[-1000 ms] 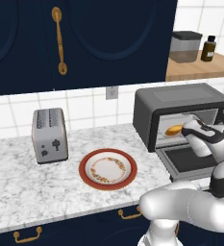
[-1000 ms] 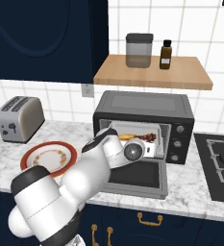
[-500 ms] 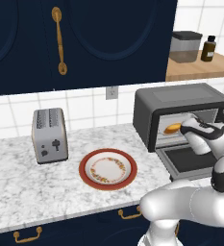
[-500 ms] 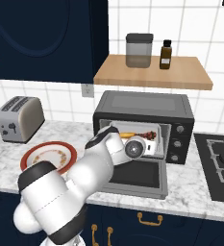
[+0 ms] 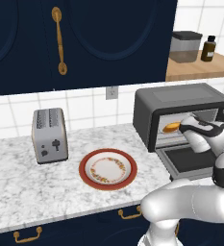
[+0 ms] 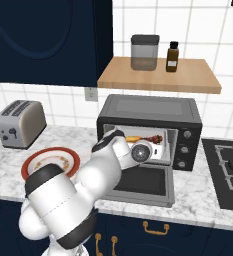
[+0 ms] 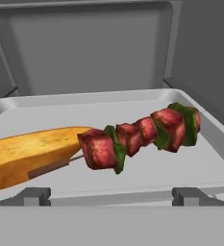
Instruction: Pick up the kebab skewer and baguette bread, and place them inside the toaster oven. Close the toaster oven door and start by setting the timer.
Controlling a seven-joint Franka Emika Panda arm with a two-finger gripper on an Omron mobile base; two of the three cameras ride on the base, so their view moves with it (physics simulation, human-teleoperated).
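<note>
The toaster oven (image 6: 150,107) stands on the counter with the toaster oven door (image 6: 143,182) dropped flat open. On the grey tray (image 7: 132,185) inside lie the baguette bread (image 7: 22,156) at the left and the kebab skewer (image 7: 142,134) beside it, the stick's end resting against the loaf. Both also show through the oven mouth: the baguette bread (image 6: 133,138) and the kebab skewer (image 6: 151,139). My gripper (image 7: 111,196) hovers open just in front of the tray with nothing between its fingers. Seen from the left, the gripper (image 5: 184,128) points into the oven above the door (image 5: 185,161), next to the baguette bread (image 5: 171,127).
A red-rimmed plate (image 5: 87,175) lies bare on the marble counter left of the oven, with a silver toaster (image 5: 49,135) further left. A wooden shelf (image 6: 158,75) above the oven carries a canister and a bottle. A stove (image 6: 228,167) sits to the oven's right.
The hand has barely shifted at the oven mouth while the arm's elbow has risen. Jaws stay open. The baguette and skewer have slid a little deeper into the oven.
</note>
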